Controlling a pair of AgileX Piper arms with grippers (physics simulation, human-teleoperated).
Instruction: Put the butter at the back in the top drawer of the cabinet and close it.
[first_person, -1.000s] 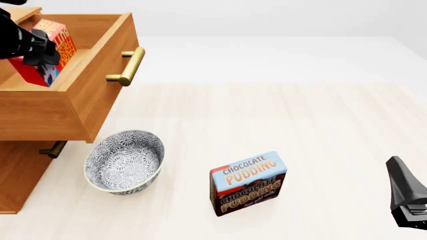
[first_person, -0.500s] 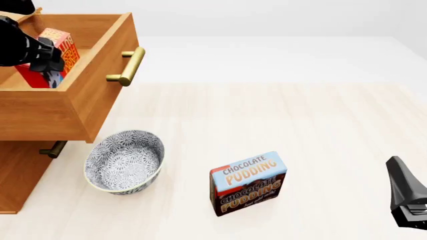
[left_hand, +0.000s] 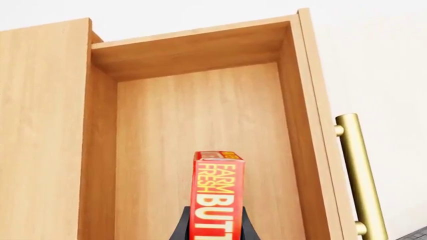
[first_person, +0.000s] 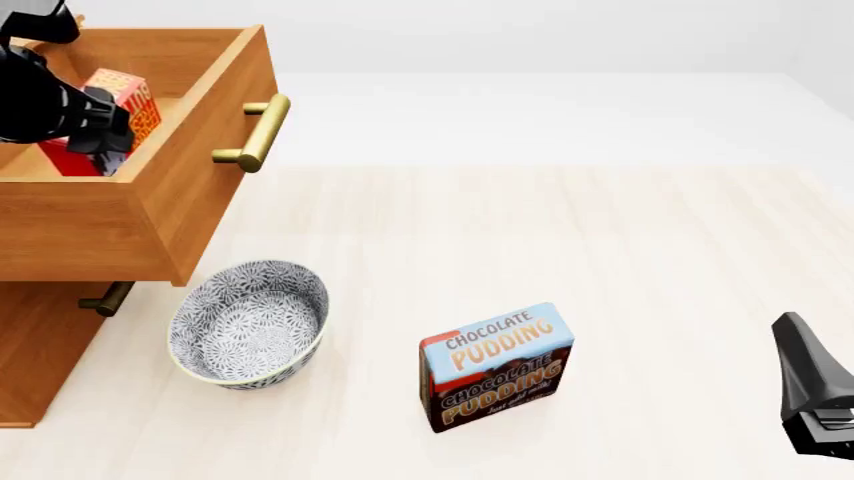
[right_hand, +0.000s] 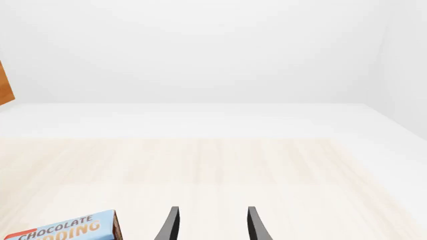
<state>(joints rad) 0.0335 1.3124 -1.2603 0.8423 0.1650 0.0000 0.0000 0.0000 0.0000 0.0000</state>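
Front view: the cabinet (first_person: 40, 340) stands at the table's left edge with the top drawer (first_person: 160, 190) pulled wide open, its brass bar handle (first_person: 256, 133) pointing toward the middle of the table (first_person: 614, 250). The left gripper (first_person: 96, 125) reaches down into the open drawer and clamps the butter (first_person: 120, 105), a red box with orange lettering held on edge inside the compartment; whether its lower edge touches the drawer floor cannot be told from here. In the left wrist view the butter (left_hand: 217, 195) stands upright between the two dark fingers (left_hand: 181, 230), which press on its sides, with the drawer's bare wooden floor and back wall beyond it. In front of the cabinet sits a patterned bowl (first_person: 248, 322), and to its right, apart from it, the Chocolate Pudding box (first_person: 497, 366) stands upright. The right gripper (right_hand: 211, 225) hovers near the table's right side, fingers spread and holding nothing.
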